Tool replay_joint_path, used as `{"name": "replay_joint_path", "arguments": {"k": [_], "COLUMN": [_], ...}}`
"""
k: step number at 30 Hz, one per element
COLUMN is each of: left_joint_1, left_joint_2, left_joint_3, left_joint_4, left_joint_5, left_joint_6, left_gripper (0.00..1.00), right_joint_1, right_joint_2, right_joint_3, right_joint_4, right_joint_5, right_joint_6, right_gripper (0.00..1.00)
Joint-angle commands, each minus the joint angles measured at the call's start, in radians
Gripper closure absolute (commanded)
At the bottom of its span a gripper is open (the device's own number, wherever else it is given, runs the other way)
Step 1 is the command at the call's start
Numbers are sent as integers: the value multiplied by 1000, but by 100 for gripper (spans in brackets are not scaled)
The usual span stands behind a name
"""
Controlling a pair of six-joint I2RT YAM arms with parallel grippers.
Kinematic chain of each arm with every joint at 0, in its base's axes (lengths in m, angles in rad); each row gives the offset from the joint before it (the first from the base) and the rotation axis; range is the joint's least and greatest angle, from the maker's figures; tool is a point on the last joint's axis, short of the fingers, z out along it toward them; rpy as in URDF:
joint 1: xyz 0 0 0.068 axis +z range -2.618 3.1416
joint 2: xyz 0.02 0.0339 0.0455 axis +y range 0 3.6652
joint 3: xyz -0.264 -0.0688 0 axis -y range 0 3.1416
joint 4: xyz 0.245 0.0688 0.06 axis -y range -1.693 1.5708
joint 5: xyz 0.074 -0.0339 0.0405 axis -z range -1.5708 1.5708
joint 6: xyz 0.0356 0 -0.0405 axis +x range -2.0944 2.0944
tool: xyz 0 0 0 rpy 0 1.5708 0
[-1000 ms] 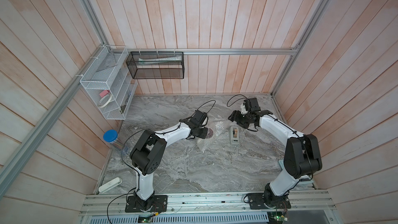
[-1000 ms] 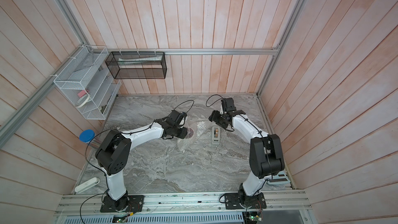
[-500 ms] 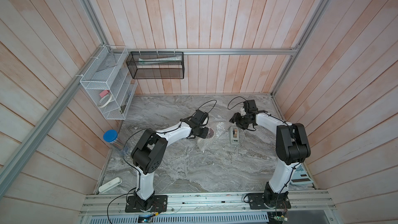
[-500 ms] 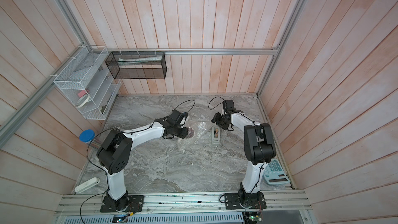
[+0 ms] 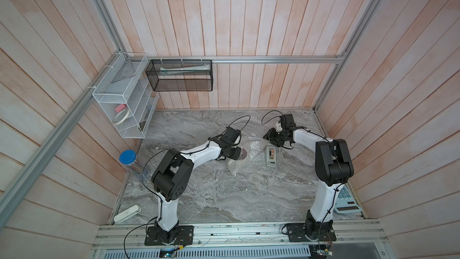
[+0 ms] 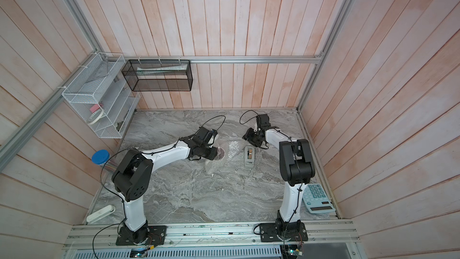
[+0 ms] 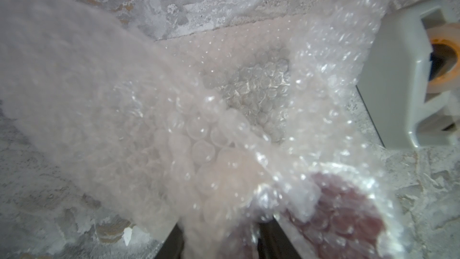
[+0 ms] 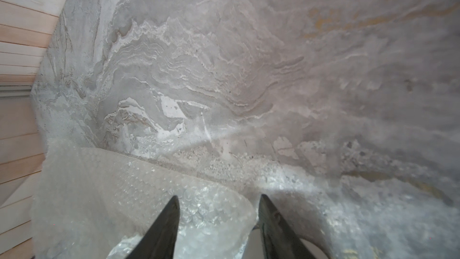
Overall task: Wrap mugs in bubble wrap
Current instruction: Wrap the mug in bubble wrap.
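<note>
Mug (image 5: pixel 243 152) stands upright just toward 12 o'clock from the middle of the table (image 5: pixel 219 195), with bubble wrap (image 5: pixel 254 145) draped over its mouth, so the red inside shows through the bubbles. I'd call the job partway done: loose flaps spread out at 6 and 2 o'clock of it, the sides look uncovered, and nothing is taped.

The left gripper (image 5: pixel 235 152) sits at the mug's 9 o'clock, its fingers on either side of bunched wrap, but I cannot tell whether they pinch anything. The right gripper (image 8: pixel 219 196) hovers at 2 o'clock, fingers apart around the sheet's edge.

I count one mug, one sheet, one tape dispenser (image 5: pixel 270 156) at 3 o'clock, and two arms.
</note>
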Motion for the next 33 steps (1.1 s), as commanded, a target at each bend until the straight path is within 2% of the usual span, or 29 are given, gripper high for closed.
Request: {"name": "replay_joint_path", "arguments": {"k": [1,5,10,18,26,33], "left_joint_1": [-12,-12,-12,-9,0,11], "left_joint_2": [49,47,45,26,10,-8], "left_joint_3": [-17,-19,-23,-52,-77,-106], "left_joint_4": [-36,-36,-35,-11,17,49], "left_joint_5": [6,7,6,-2,3,14], "left_joint_6": [9,9,11,20,18,9], "left_gripper": [58,58,58,58,58,58], "right_joint_1": [-2,1,2,60,206,316], "right_joint_2": [16,19,5,-132,-258,-289], "right_joint_3": [25,26,22,-50,-156,-273], "right_joint_4": [11,9,22,149,244,328], "right_joint_5": [-24,-34,-62,-139,-207,-213], "right_joint_6": [18,23,22,42,83,172], "right_gripper": [51,66,99,100,100,100]}}
